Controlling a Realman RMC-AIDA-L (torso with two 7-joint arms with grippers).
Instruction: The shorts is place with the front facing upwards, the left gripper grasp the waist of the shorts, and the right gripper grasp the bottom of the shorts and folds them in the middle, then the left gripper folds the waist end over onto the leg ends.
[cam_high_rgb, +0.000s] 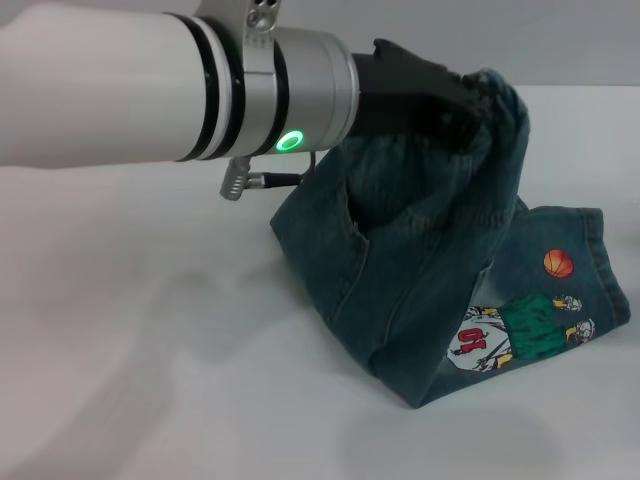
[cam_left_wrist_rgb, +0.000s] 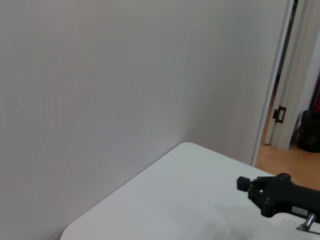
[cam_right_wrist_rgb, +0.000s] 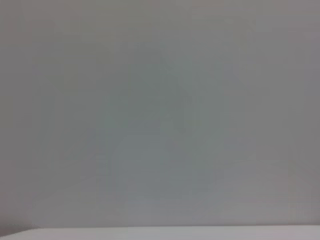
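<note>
One left gripper (cam_high_rgb: 465, 105), fingers pinching the waist of the shorts (cam_high_rgb: 495, 100) high above the table (cam_high_rgb: 150, 350).

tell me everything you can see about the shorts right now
The shorts are teal-blue washed denim with faded patches. They are already folded lengthwise; the gathered waist is lifted off the white table, pinched in the left claw, so the cloth hangs tilted from it. A pocket opening shows below the waist. The leg ends lie flat on the table to the right, bearing a cartoon print with an orange ball. The right claw is in sight only in the left wrist view.
</note>
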